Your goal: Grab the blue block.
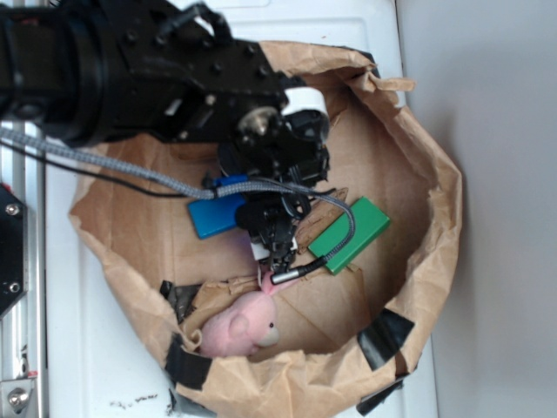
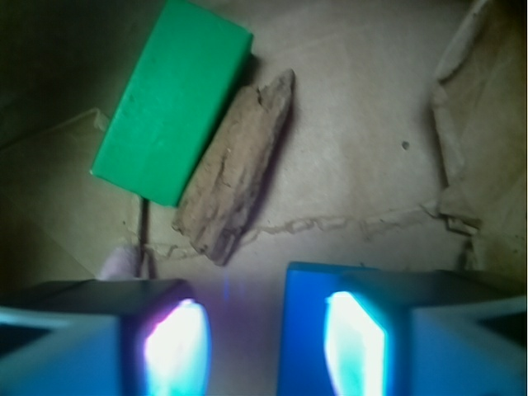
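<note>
My pincer (image 2: 264, 342) hangs low inside the paper bag (image 1: 435, 174), fingers spread with a clear gap between them. The blue block (image 2: 309, 330) lies flat on the bag floor at the right side of that gap, partly under my right finger; I am not pinching it. So I judge I sit a little off-centre for the grab and would need to shift toward the block before pressing together.

From the exterior view the blue block shows beside my wrist, partly hidden by the arm and its grey cable (image 1: 130, 170).

The bag's walls are rolled down to form a shallow bin, apparently to keep things from sliding out, with black tape (image 1: 383, 338) patching the rim.

Contents:
- green block (image 2: 173, 99), flat, well ahead of my fingers
- a piece of wood (image 2: 235, 177), possibly bark, touching the green block's long edge
- a pink stuffed toy (image 1: 237, 326) against the near wall, apart from both blocks
</note>
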Robot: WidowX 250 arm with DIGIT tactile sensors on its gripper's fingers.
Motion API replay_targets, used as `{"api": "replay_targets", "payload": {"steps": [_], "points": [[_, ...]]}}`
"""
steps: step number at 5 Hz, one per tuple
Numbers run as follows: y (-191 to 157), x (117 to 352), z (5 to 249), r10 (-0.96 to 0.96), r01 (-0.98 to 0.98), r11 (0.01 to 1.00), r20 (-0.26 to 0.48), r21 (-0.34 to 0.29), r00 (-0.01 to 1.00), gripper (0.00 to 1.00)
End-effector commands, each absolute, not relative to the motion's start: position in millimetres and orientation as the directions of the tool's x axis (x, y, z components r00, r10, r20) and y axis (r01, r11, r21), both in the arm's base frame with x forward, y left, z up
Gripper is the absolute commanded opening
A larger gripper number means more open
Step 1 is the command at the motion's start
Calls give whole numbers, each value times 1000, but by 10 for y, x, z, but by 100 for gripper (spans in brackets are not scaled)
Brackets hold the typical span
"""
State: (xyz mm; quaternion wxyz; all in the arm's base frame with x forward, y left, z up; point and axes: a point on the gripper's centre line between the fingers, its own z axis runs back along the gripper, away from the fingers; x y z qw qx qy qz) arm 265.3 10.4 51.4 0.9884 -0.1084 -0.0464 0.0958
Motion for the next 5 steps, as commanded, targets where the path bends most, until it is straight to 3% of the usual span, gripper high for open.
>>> {"api": "replay_targets", "payload": {"steps": [1, 3, 5], "points": [[285, 2766, 761, 204, -171, 959, 131, -226, 970, 100], [569, 2753, 749, 183, -151, 964, 136, -220, 974, 100], [568, 2652, 491, 159, -127, 973, 159, -194, 974, 100]]}}
